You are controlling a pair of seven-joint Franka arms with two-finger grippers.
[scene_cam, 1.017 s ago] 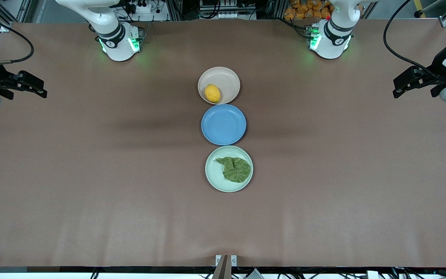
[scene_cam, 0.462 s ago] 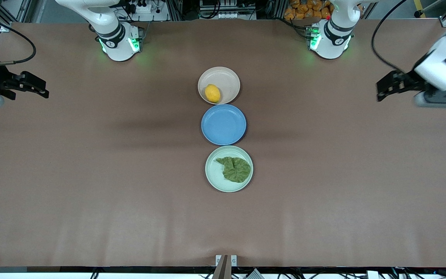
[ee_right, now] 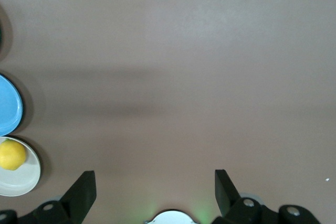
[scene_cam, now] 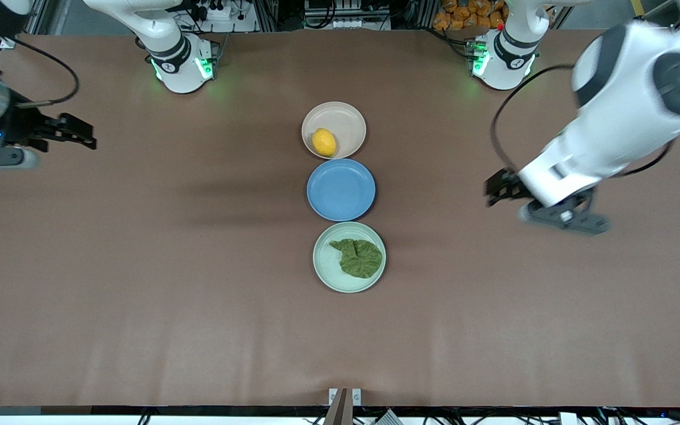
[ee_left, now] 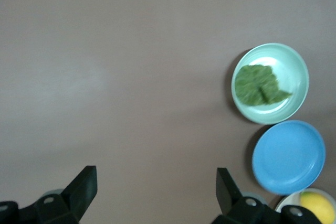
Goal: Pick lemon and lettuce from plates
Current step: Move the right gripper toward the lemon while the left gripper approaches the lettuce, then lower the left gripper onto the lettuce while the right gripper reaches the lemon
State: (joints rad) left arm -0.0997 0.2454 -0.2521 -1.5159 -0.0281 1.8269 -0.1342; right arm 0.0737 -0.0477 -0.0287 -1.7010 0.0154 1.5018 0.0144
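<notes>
Both grippers had advanced, fingers spread: left gripper (scene_cam: 496,192) markedly toward the wrinkly green lettuce (scene_cam: 359,257) on its mint plate (scene_cam: 327,265); right gripper (scene_cam: 83,140) slightly toward the yellow lemon (scene_cam: 323,142) on its beige plate (scene_cam: 349,121). Approach only, I judged.

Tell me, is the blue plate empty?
Empty. The blue plate shows only bare blue, between the lemon plate and the lettuce plate.

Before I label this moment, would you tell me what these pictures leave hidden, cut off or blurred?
- Front view: the left gripper is motion-blurred over bare table, so its fingers cannot be told apart there.
- Right wrist view: the beige plate and blue plate are cut by the picture edge.
- Left wrist view: the lemon is cut off at the corner.
</notes>
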